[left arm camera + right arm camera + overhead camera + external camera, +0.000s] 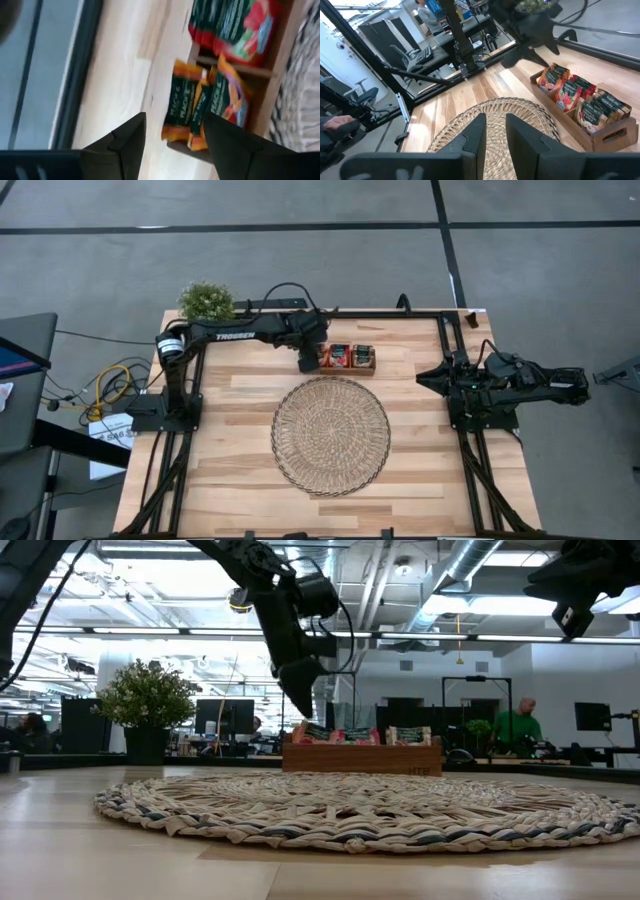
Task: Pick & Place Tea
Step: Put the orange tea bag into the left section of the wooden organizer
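The tea is a row of small sachets, green with orange or red, standing on edge in a brown wooden tray (348, 370) at the far middle of the table. In the left wrist view the orange-and-green sachets (189, 107) fill the tray's end compartment, with red-and-green ones (235, 27) in the one beside it. My left gripper (175, 116) is open, slanting down just above the tray's left end (300, 745), with nothing between its fingers. My right gripper (495, 132) waits raised at the table's right side, its fingers a narrow gap apart and holding nothing.
A round woven straw mat (330, 435) lies in the middle of the table, just near of the tray. A small potted plant (206, 300) stands at the far left corner. People and desks show in the room beyond the table.
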Robot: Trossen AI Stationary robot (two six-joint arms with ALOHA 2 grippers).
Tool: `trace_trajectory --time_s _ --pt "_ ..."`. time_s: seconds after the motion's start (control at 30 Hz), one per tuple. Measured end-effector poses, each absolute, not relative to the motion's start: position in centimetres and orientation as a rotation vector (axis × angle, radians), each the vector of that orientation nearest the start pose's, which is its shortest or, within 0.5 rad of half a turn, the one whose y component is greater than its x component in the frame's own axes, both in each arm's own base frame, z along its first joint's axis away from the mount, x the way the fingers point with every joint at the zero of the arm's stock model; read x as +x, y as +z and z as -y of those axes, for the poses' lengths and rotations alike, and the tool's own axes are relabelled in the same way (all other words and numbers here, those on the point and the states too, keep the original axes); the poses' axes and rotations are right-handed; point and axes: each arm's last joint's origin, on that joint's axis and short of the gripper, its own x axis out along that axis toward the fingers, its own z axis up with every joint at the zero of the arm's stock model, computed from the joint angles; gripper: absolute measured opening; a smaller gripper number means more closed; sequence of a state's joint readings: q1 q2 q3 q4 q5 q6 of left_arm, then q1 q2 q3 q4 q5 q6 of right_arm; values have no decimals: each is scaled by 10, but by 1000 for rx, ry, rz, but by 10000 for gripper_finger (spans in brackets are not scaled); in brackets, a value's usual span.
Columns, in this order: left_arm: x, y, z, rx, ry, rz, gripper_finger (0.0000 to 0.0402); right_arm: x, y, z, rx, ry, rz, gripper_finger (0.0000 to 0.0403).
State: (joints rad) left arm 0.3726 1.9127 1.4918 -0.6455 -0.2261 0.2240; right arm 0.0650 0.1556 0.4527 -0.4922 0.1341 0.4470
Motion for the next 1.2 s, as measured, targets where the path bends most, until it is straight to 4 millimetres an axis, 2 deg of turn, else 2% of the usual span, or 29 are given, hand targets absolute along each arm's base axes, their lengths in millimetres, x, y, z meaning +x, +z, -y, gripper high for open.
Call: trace_trajectory --time_s 0.13,0.27,0.57,0.77,1.2 --pt "370 240 -150 116 411 -1067 191 71 255 -1 426 -113 -174 65" --pt "371 245 -148 69 320 -1021 191 71 256 0 426 -117 -167 65" --pt "379 239 -149 36 283 -969 191 71 256 0 427 -119 -165 65" --pt "385 227 -151 9 283 -975 191 71 256 0 432 -119 -166 65" --pt "380 219 -151 -29 290 -1047 191 71 255 0 432 -117 -173 65"
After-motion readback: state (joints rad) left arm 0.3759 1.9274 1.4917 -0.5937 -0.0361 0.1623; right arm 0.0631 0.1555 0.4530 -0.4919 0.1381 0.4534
